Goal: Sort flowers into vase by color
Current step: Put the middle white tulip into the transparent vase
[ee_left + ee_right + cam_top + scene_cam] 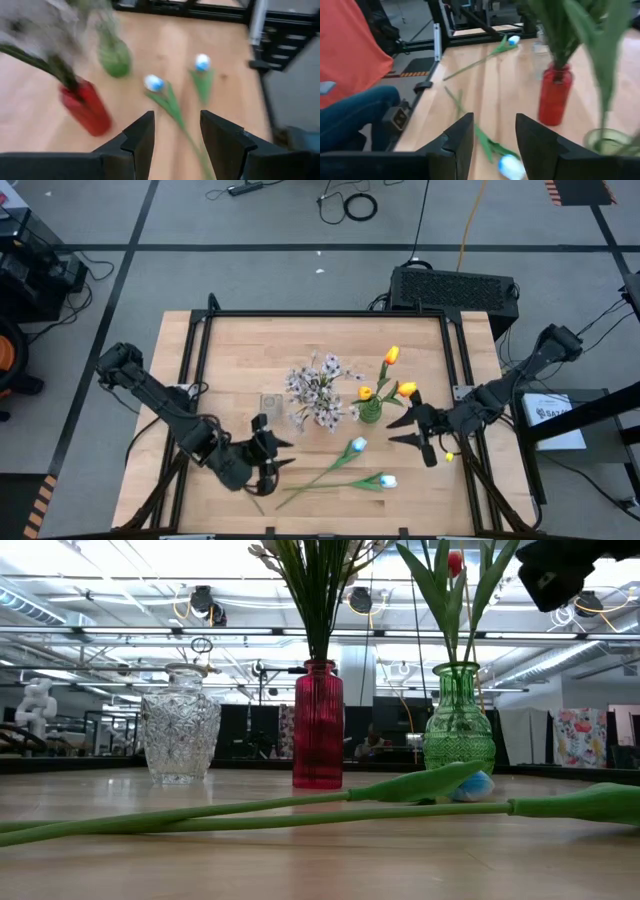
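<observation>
- Three vases stand near the middle of your worktop (230, 350): a clear cut-glass vase (180, 736), empty as far as the low view shows; a red vase (318, 726) holding the spray of small pale blossoms (318, 388); and a green vase (459, 722) holding the orange-yellow tulips (393, 375).
- Three pale-blue tulips lie flat on the worktop, two of them between the vases and its front edge. One pale-blue tulip (357, 445) lies nearer the vases, the other pale-blue tulip (387, 480) nearer the front edge. Their green stems run toward the front-left corner and look as if they cross, though the high view is too coarse for you to be sure.
- Your left gripper (274, 453) is over the front-left part of the worktop, by the stem ends. Its fingers (140, 137) stand partly apart with nothing between them, the stems lying on the wood beyond.
- Your right gripper (412, 427) is toward the right edge, just beside the green vase and raised off the wood. Its fingers (456, 136) are also partly apart and empty.
- A person in an orange top and blue trousers (350, 75) sits beyond the worktop's edge in the right wrist view.
</observation>
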